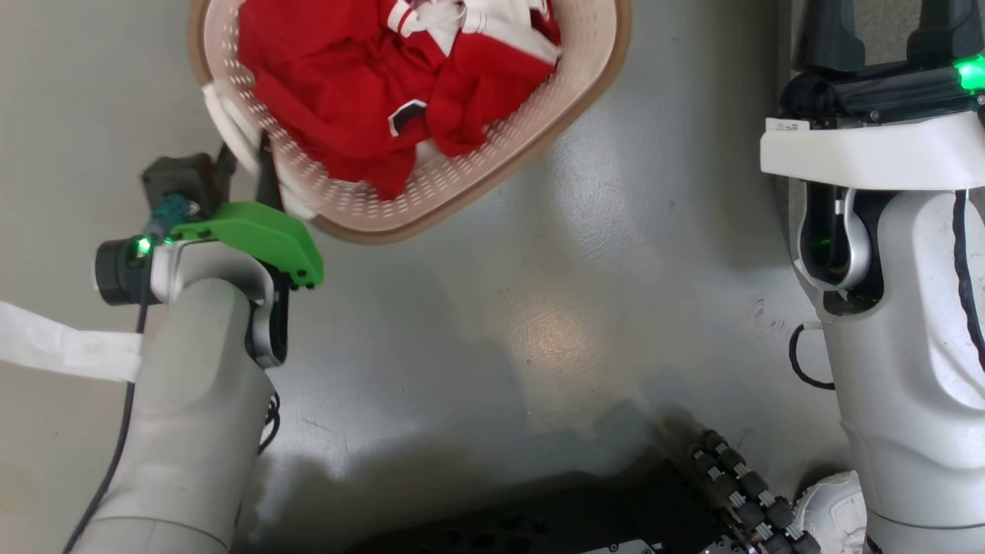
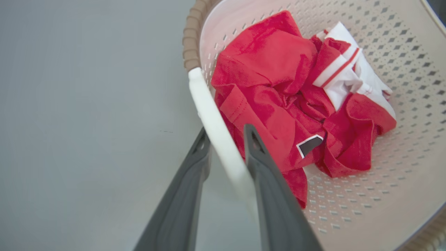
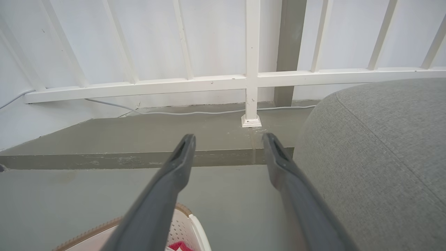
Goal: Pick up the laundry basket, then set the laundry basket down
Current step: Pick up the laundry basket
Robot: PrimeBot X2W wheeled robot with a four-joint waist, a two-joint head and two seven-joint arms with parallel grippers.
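Over the grey floor (image 1: 539, 308) the laundry basket (image 1: 462, 185), with red clothes (image 1: 346, 100) heaped inside, lay ahead and to my left, so I had the left gripper (image 2: 226, 134) closing on its white loop handle (image 2: 209, 104) for the lift, while the right gripper (image 3: 228, 139) hung spread wide, holding nothing.

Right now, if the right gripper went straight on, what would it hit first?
The right gripper would probably meet the raised grey step first, below the white railing post; depth is unclear.

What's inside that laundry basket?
Crumpled red-and-white clothes lie inside the laundry basket. They cover part of its perforated bottom, so anything beneath them cannot be seen.
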